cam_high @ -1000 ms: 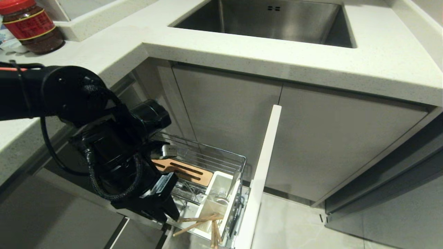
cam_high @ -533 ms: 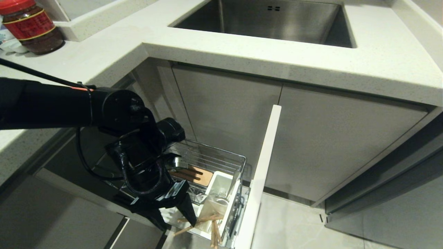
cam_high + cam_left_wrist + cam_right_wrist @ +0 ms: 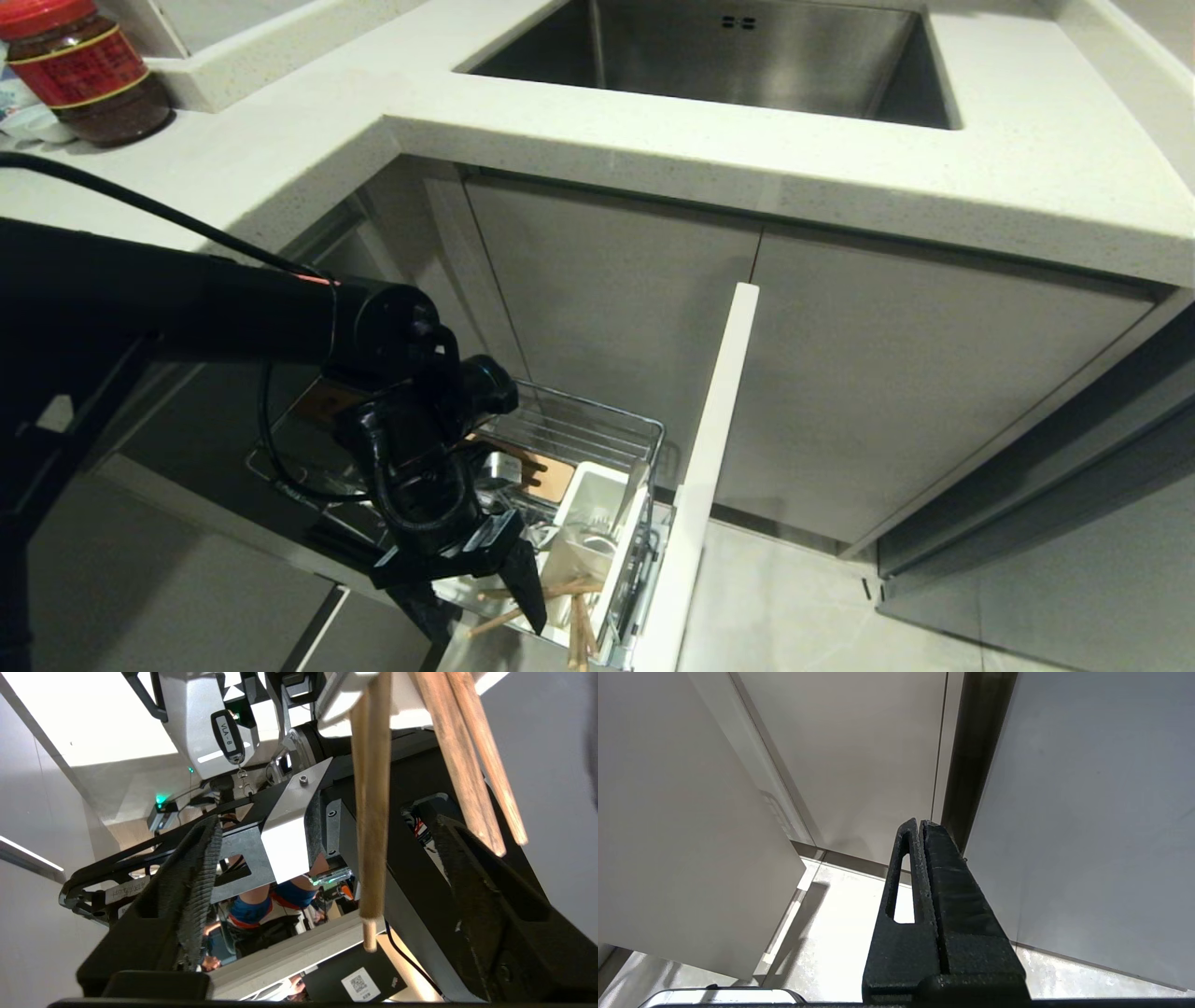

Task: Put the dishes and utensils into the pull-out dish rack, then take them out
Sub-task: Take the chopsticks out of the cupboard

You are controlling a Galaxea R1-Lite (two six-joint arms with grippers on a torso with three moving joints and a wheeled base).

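The pull-out dish rack (image 3: 597,434) stands drawn out under the counter, with a wooden strip (image 3: 551,478) and a white utensil holder (image 3: 586,523). Light wooden chopsticks (image 3: 509,616) stick out of the holder's near end, and a slim silver handle (image 3: 633,485), probably the fork, leans in it. My left gripper (image 3: 481,607) hangs open at the chopsticks. In the left wrist view one chopstick (image 3: 373,835) runs between the spread fingers (image 3: 196,882) of the left gripper (image 3: 322,819), ungripped, and two more (image 3: 467,765) pass beside it. The dishes are out of view. My right gripper (image 3: 920,823) is shut and parked near the floor.
The rack's white cabinet front (image 3: 714,439) stands edge-on to the right of the holder. Above are the counter (image 3: 653,131) and steel sink (image 3: 728,56). A red-lidded jar (image 3: 79,70) sits at the back left. Tiled floor (image 3: 794,607) lies right of the rack.
My left arm has dropped and swung right toward the chopsticks. Its fingers have spread from nearly shut to wide open around one stick. The right arm is still.
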